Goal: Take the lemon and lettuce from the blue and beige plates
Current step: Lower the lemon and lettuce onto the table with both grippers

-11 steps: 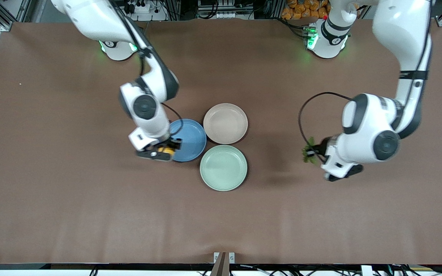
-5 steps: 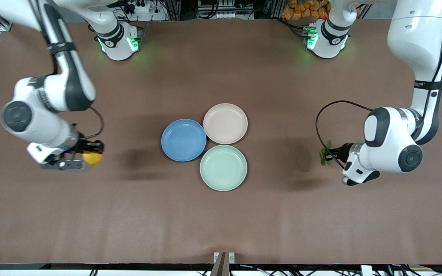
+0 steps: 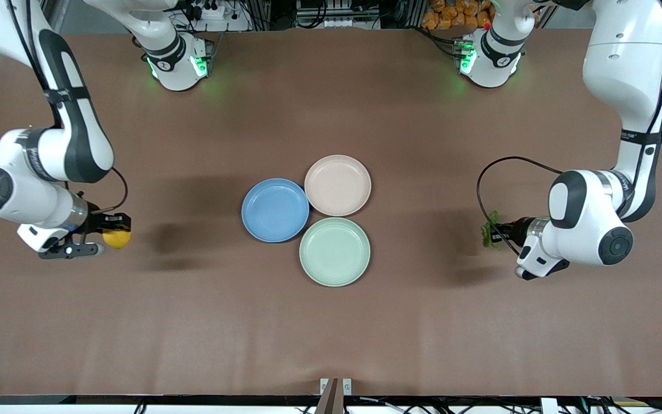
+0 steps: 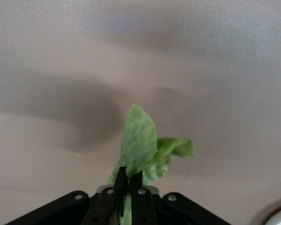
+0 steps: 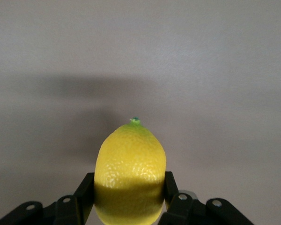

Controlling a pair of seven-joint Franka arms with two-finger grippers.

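Note:
The blue plate (image 3: 275,210) and the beige plate (image 3: 338,185) sit empty at mid-table. My right gripper (image 3: 114,234) is shut on the yellow lemon (image 3: 117,239), held over bare table toward the right arm's end; in the right wrist view the lemon (image 5: 130,171) sits between the two fingers. My left gripper (image 3: 500,231) is shut on the green lettuce (image 3: 490,229), held over bare table toward the left arm's end; in the left wrist view the leaf (image 4: 143,147) sticks out from the closed fingers (image 4: 119,190).
A mint-green plate (image 3: 334,251) lies empty, touching the blue and beige plates, nearer to the front camera. A small bracket (image 3: 335,386) stands at the table's front edge. Brown table cover spreads all around the plates.
My right gripper carried the lemon from the blue plate's edge out toward the right arm's end of the table. My left gripper moved the lettuce a little farther from the plates.

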